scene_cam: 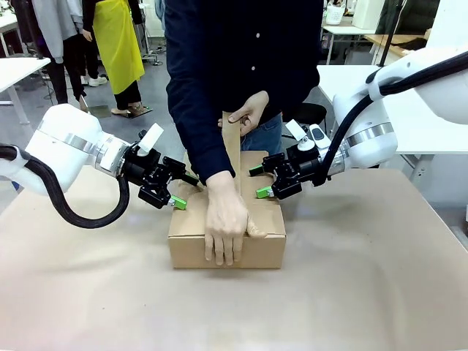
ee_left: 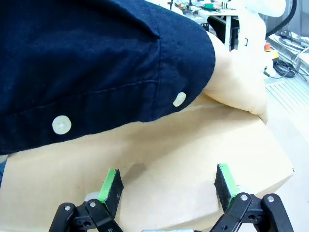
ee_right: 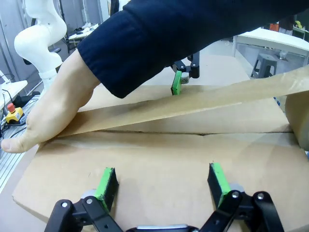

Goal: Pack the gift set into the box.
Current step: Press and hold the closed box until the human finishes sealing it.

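Box (scene_cam: 227, 238) sits mid-table (scene_cam: 365, 292), nearer the far edge, flaps down. Left end effector (scene_cam: 178, 191), jaws spread and empty, hovers at its left side; a person's hand (scene_cam: 225, 219) presses the top; right end effector (scene_cam: 260, 182), likewise spread, flanks the right.

Two white arms (scene_cam: 66, 142) with silver wrist rings and black cables carry black grippers with green pads (ee_left: 110, 182). The person's sleeve (ee_left: 96, 63) is navy, white-buttoned.

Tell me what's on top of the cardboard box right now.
A person's hand presses on the closed flaps of the box, and a strip of brown tape stretches across. The contents are hidden.
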Robot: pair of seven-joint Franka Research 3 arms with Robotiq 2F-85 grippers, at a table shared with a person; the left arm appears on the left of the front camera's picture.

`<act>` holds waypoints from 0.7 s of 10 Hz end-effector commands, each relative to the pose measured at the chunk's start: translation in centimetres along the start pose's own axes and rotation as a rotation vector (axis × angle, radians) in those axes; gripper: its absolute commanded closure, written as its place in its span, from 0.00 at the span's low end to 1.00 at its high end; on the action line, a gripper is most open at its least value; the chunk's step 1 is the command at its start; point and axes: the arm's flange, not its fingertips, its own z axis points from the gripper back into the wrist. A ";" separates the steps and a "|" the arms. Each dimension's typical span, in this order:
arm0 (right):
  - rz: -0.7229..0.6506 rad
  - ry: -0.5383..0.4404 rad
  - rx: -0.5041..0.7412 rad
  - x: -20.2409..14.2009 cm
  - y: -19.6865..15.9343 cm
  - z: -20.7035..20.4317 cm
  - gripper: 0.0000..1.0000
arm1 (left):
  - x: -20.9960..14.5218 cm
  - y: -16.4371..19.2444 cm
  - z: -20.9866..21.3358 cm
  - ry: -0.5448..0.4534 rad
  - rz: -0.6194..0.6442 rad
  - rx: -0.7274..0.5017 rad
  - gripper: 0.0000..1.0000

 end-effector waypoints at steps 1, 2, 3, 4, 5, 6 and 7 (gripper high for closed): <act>0.014 0.002 -0.003 -0.1 0.0 0.0 0.00 | -0.2 0.0 -0.1 -0.006 0.005 0.001 0.00; 0.014 0.002 -0.003 -0.1 0.0 0.0 0.00 | -0.2 0.0 -0.1 -0.006 0.005 0.001 0.00; 0.014 0.002 -0.003 -0.1 0.0 0.0 0.00 | -0.2 0.0 -0.1 -0.006 0.005 0.001 0.00; 0.014 0.002 -0.003 -0.1 0.0 0.0 0.00 | -0.2 0.0 -0.1 -0.006 0.005 0.001 0.00; 0.014 0.002 -0.003 -0.1 0.0 0.0 0.00 | -0.2 0.0 -0.1 -0.006 0.005 0.001 0.00; 0.014 0.002 -0.003 -0.1 0.0 0.0 0.00 | -0.2 0.0 -0.1 -0.006 0.005 0.001 0.00; 0.014 0.002 -0.003 -0.1 0.0 0.0 0.00 | -0.2 0.0 -0.1 -0.006 0.005 0.001 0.00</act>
